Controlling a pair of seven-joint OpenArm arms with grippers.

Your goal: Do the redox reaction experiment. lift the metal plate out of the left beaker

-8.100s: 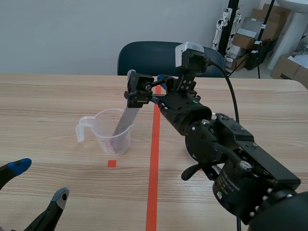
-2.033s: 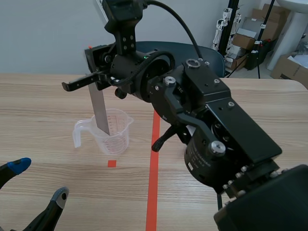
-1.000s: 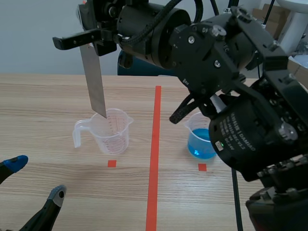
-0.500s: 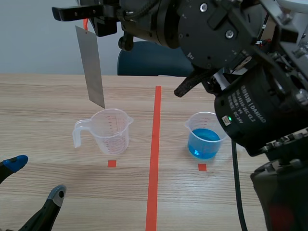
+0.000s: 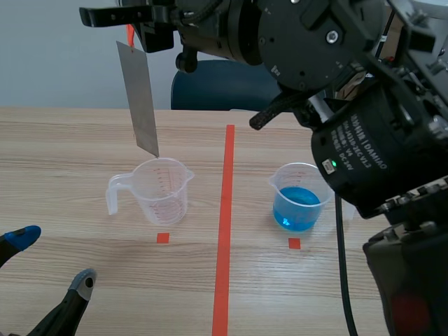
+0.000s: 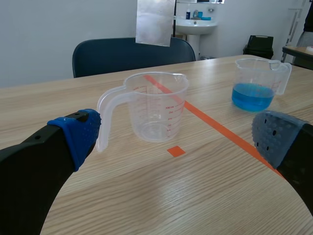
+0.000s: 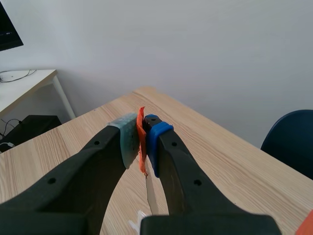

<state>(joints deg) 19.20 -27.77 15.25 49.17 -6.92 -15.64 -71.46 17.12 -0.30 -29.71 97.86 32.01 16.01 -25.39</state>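
Note:
A grey metal plate (image 5: 138, 98) hangs upright in the air, its lower corner just above the rim of the empty clear left beaker (image 5: 162, 190). My right gripper (image 5: 133, 17) is high above the table and shut on the plate's orange-taped top end (image 7: 141, 142). In the right wrist view the plate (image 7: 150, 196) shows edge-on below the pads. My left gripper (image 5: 50, 262) rests low at the near left, open and empty. In the left wrist view the beaker (image 6: 155, 112) stands ahead of its fingers, with the plate's lower end (image 6: 155, 22) above it.
A second beaker (image 5: 299, 199) with blue liquid stands right of the long orange tape line (image 5: 225, 231); it also shows in the left wrist view (image 6: 259, 85). A dark blue chair (image 5: 231, 87) sits behind the table's far edge. The right arm's bulk fills the right side.
The right gripper has raised the plate, so its lower corner went from inside the beaker to just above its rim, then drifted slightly right. The left gripper stayed put.

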